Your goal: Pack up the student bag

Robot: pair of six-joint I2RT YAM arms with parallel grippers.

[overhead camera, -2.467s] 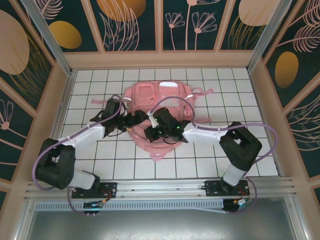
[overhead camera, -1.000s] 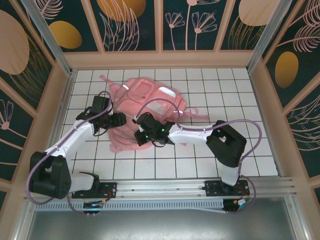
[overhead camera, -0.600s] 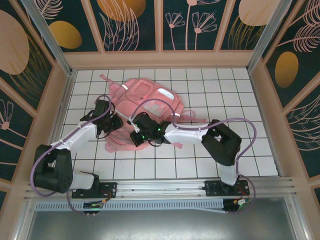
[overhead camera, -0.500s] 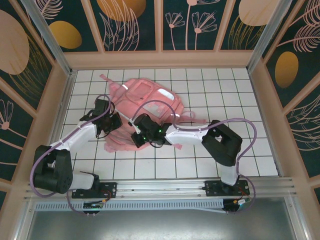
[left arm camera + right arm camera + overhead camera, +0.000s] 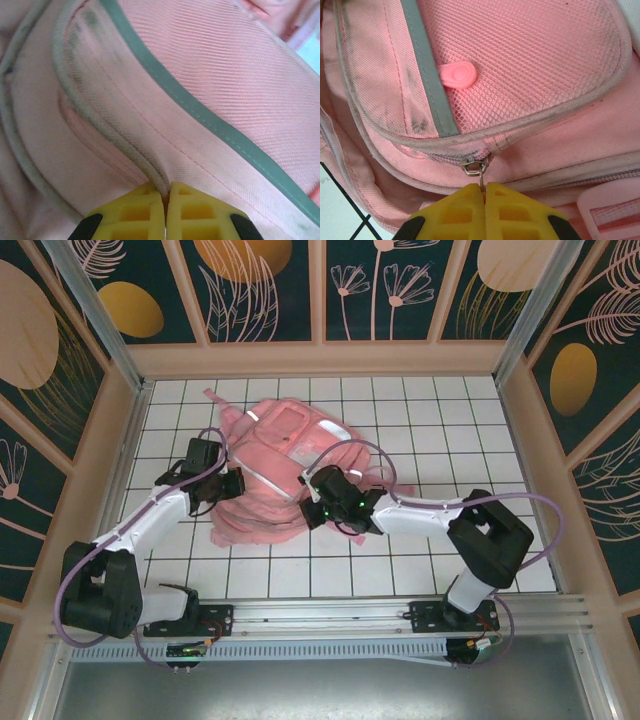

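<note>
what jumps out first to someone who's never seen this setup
A big pink backpack lies slumped mid-table on white tiles. The right hand pinches its small metal zip pull, and the left hand is clamped on a grubby piped seam.

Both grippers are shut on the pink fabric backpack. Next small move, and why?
Probably open both grippers and let go of the backpack. The right one pinches the metal zip pull of a pocket that looks closed; the left pinches the piped seam of the pink fabric backpack, anchoring it.
</note>
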